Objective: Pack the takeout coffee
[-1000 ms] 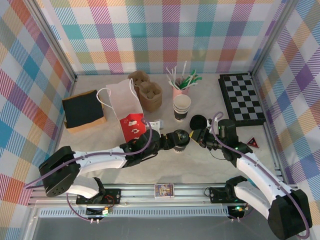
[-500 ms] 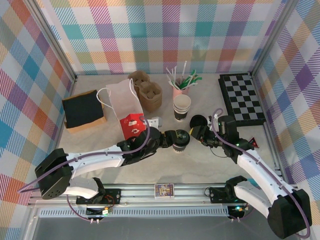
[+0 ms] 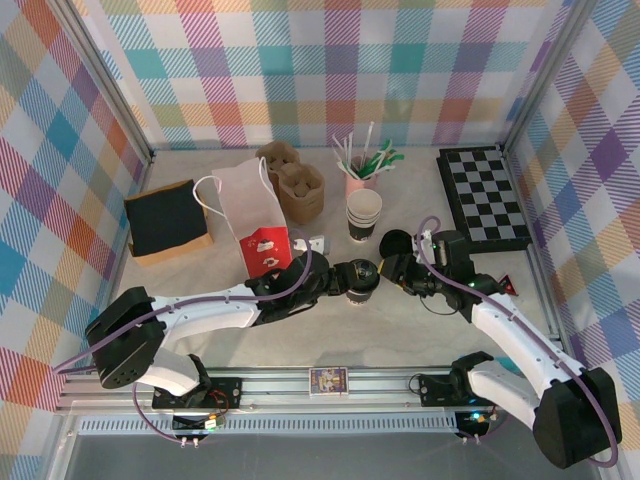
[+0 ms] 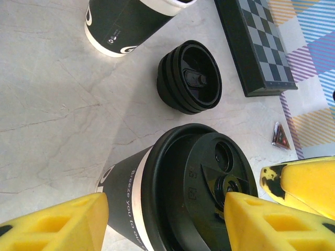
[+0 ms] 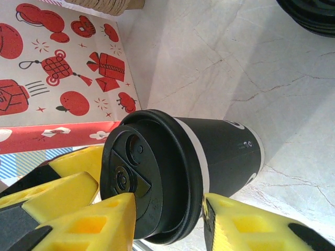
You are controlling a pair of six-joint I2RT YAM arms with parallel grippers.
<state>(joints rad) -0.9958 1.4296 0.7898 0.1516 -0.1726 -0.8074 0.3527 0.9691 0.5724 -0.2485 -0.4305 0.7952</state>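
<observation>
Lab test cell, plaid walls (image 3: pixel 330 60), aluminium frame (image 3: pixel 270 378)

The takeout coffee (image 4: pixel 175 193) runs off the left wrist view's bottom edge. Right wrist view crops the loose lid (image 5: pixel 311 10).

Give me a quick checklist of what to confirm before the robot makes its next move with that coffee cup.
1. Takeout coffee lid seated: ok.
2. Left claw gripping the cup's sides: no.
3. Right claw clear of the cup: cannot tell; its fingers straddle the lid.
4. Paper bag mouth open: cannot tell.
5. Loose lid apart from the cup: ok.
</observation>
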